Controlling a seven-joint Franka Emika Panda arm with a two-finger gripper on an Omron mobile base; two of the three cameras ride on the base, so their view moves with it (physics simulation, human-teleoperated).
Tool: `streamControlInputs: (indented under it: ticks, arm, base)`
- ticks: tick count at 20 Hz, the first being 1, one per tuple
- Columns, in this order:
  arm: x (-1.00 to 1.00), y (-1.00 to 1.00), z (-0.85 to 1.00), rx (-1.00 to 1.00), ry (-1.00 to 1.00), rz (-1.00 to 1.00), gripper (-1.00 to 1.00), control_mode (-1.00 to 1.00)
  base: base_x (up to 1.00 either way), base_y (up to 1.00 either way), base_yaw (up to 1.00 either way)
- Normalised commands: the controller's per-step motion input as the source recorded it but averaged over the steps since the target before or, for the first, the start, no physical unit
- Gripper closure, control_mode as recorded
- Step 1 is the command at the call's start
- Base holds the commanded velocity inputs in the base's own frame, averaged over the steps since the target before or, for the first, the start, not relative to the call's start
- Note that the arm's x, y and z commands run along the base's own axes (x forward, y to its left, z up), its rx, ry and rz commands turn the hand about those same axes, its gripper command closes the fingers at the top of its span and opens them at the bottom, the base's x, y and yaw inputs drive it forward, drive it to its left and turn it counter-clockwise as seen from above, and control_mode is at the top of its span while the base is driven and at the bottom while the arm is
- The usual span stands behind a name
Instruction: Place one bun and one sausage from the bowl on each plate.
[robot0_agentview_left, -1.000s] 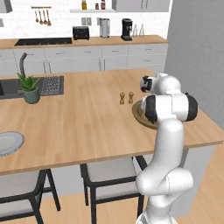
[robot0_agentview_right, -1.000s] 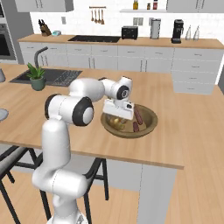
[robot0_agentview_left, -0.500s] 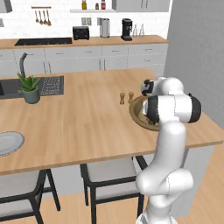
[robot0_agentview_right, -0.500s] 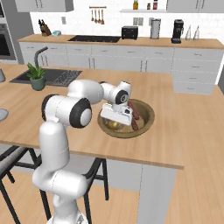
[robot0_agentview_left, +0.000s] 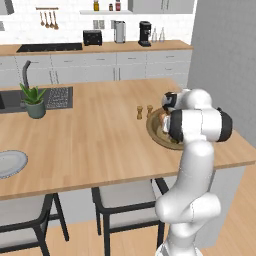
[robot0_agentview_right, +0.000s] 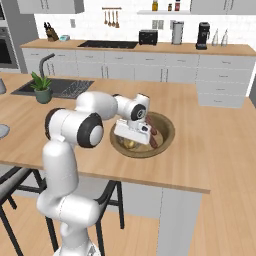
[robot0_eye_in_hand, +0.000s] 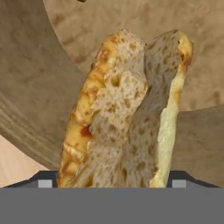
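The bowl (robot0_agentview_right: 167, 131) is round, shallow, thick-rimmed brown wood with visible grain, sitting right of centre in the right base view on the light wooden counter (robot0_agentview_right: 210, 150). In the hand view one bun (robot0_eye_in_hand: 127, 113) fills the middle of the frame: a long split roll with a porous, crumbly cut face, golden crust on its left side and a pale edge on the right. In the right base view at least one reddish-brown sausage (robot0_agentview_right: 153, 140) lies inside the bowl, though the hand hides part of the contents. The gripper (robot0_agentview_right: 131, 141) hangs low into the bowl. Its two dark fingertips (robot0_eye_in_hand: 43, 180) stand wide apart on either side of the bun's near end; I cannot tell whether they press it. Two small wooden shakers (robot0_agentview_left: 144, 111) stand just left of the bowl.
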Motion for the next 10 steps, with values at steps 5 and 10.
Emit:
streamControlInputs:
  ticks: [5, 10]
  arm:
    - [-0.26, 0.0, 0.58, 0.0, 0.0, 0.0, 1.0, -1.0]
    - [-0.97, 0.19, 1.0, 0.0, -0.14, 0.0, 1.0, -1.0]
  base:
    - [0.0, 0.0, 0.0]
    - [0.0, 0.0, 0.0]
